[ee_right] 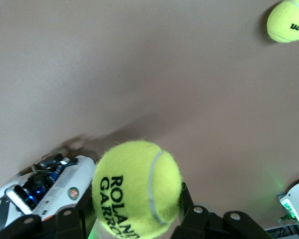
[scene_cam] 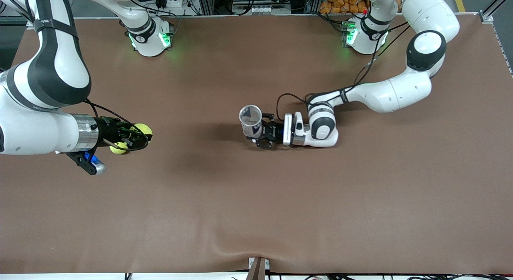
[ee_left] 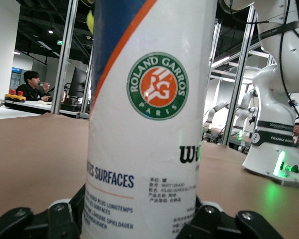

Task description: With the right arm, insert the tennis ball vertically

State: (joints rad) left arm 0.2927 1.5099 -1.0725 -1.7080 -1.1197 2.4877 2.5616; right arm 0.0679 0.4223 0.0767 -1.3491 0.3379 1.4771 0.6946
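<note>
Right end effector [scene_cam: 140, 132] is hanging over the bench [scene_cam: 256, 216] at the right arm's end, clamped shut on the tennis ball [scene_cam: 142, 130]. The ball sits squarely between the pads, and the grip across its middle looks right to me. It's light, fuzzy and a bit squishy, so I'd guess it won't slip. A second ball [scene_cam: 118, 148] lies on the bench just beside it. Mid-bench, well apart, the can [scene_cam: 250, 121] is held upright with its mouth open. The left end effector [scene_cam: 264, 138] is low at its base, gripping it.
</note>
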